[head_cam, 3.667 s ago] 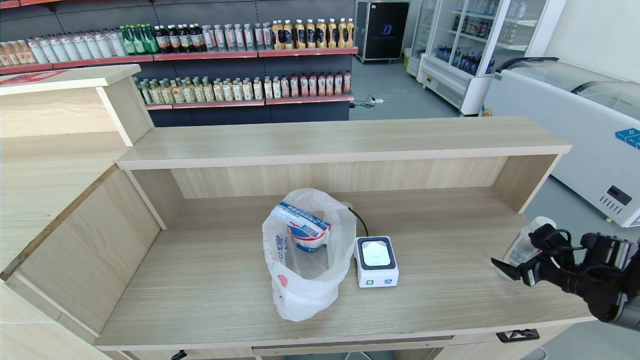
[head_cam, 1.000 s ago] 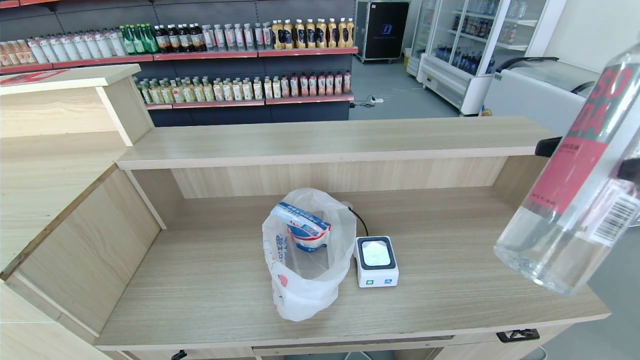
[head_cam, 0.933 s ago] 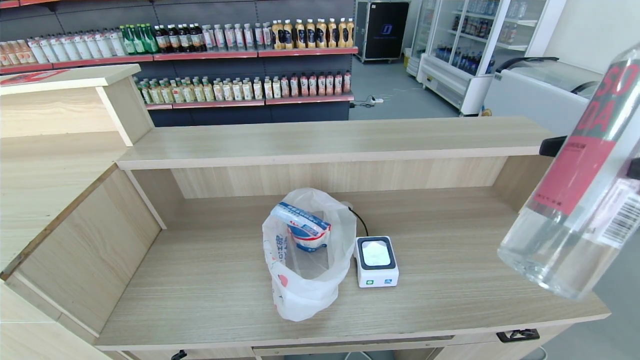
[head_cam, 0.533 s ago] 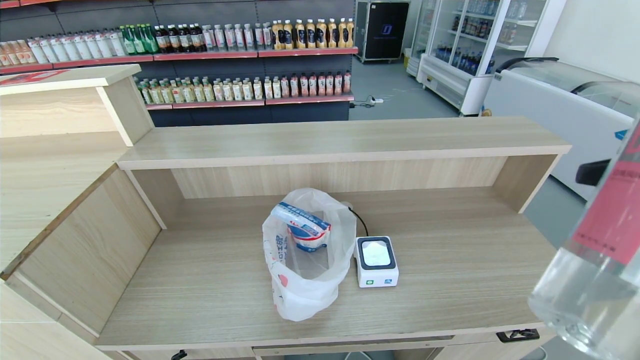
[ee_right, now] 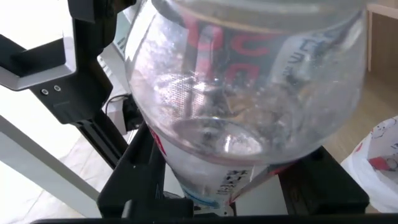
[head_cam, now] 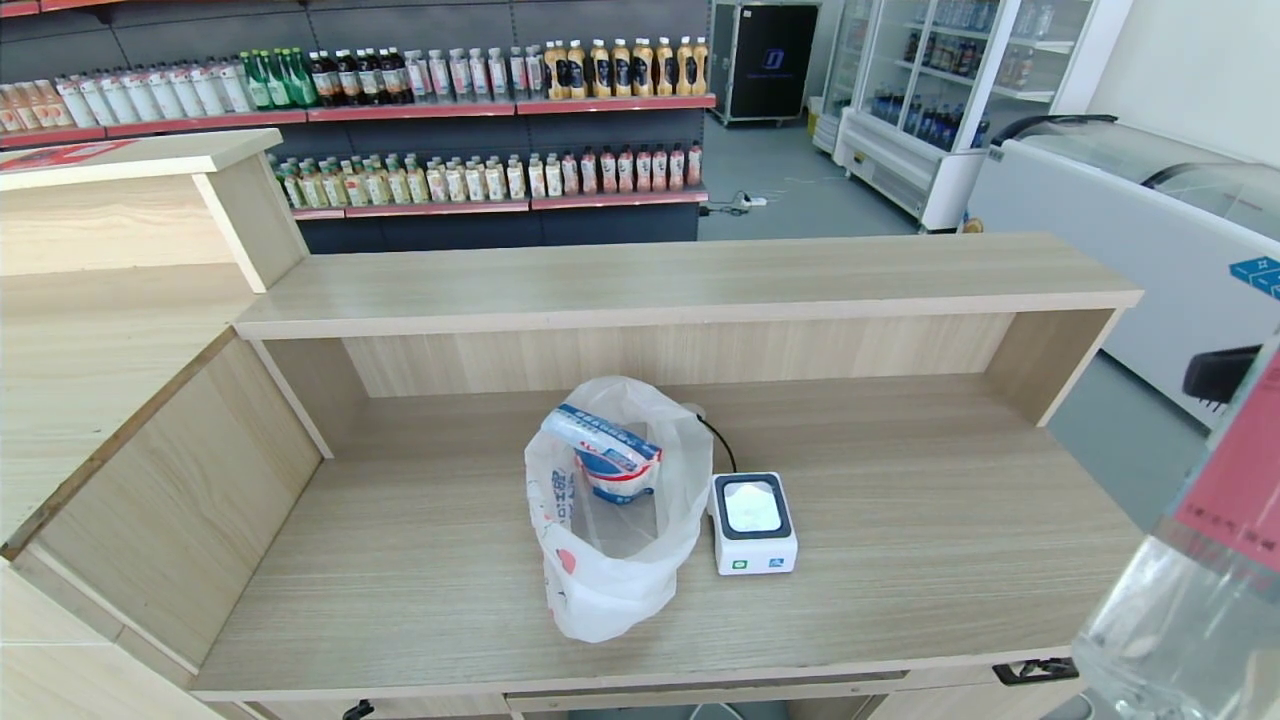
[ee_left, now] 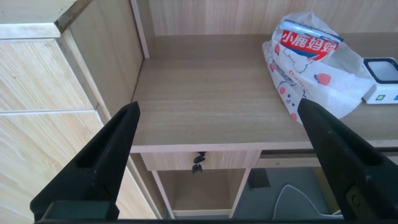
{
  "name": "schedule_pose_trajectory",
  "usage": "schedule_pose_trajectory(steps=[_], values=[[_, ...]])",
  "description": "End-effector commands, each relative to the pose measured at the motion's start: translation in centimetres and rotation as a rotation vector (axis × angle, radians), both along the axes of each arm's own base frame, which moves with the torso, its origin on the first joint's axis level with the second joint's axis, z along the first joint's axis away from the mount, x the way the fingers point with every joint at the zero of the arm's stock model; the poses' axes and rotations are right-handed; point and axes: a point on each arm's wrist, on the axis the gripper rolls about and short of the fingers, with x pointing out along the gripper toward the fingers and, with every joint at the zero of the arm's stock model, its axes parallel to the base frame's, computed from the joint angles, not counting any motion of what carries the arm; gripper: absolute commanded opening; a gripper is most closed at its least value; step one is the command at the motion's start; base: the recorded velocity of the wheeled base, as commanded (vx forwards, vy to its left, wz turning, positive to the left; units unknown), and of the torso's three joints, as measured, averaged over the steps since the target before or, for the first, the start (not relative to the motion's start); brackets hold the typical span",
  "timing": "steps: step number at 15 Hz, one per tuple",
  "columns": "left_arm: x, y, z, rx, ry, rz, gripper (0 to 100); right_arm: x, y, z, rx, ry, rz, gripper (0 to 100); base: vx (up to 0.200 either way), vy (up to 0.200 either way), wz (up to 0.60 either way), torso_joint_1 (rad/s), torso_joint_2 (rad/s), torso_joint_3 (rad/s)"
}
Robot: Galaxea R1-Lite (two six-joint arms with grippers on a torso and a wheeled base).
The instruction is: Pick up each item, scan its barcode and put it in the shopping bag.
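The clear bottle (head_cam: pixel 1195 600) hangs beyond the right end of the worktop (head_cam: pixel 900 520), well apart from the scanner (head_cam: pixel 755 522) and the shopping bag (head_cam: pixel 610 520); the right gripper (ee_right: pixel 230 180) has its jaws clenched on its labelled body; the left gripper (ee_left: pixel 214 162) is released; the bottle looks liquid-filled, so probably heavy, smooth and slippery; the labelled middle seems the safest hold.

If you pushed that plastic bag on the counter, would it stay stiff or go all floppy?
Probably floppy: the shopping bag is thin, wrinkled, see-through plastic. It would likely slide and crumple rather than tip over, since the packet inside weighs it down a little.
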Motion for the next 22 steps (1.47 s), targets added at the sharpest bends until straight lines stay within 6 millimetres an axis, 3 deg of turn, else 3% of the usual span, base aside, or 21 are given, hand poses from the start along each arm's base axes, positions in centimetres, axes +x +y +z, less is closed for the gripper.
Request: schedule_pose_trajectory(steps=[1,18,22], values=[[0.0,0.0,0.0,0.0,-0.001,0.0,100,0.2,0.1,-0.2,-0.003,0.009,0.003,0,0.0,0.0,0.0,0.0,0.0,0.0],[0.0,0.0,0.0,0.001,-0.001,0.0,100,0.2,0.4,-0.3,-0.001,0.003,0.02,0,0.0,0.0,0.0,0.0,0.0,0.0],[0.0,0.0,0.0,0.0,-0.001,0.0,100,1.1,-0.3,-1.6,0.006,-0.04,-0.089,0,0.0,0.0,0.0,0.0,0.0,0.0]])
